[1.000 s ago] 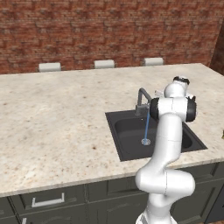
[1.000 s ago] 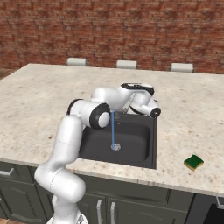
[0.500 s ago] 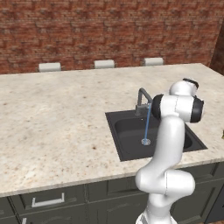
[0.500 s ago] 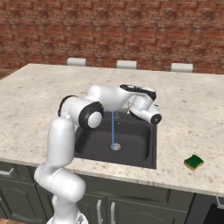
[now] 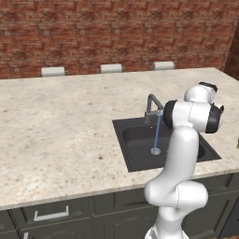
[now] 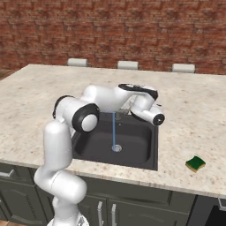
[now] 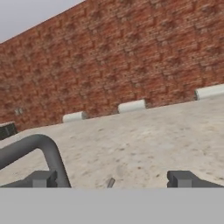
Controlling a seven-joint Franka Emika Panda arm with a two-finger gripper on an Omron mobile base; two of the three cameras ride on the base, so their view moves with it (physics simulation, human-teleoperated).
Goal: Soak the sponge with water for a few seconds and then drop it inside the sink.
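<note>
Already the water (image 6: 114, 130) runs into the sink (image 6: 150, 152). The gripper (image 7: 112, 179) gapes wide and empty, since the sponge (image 6: 195, 163) lies apart on the counter (image 6: 194, 110).

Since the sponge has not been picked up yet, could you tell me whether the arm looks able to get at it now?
Probably yes: the sponge lies alone on the counter right of the sink, and the open end effector holds nothing.
</note>
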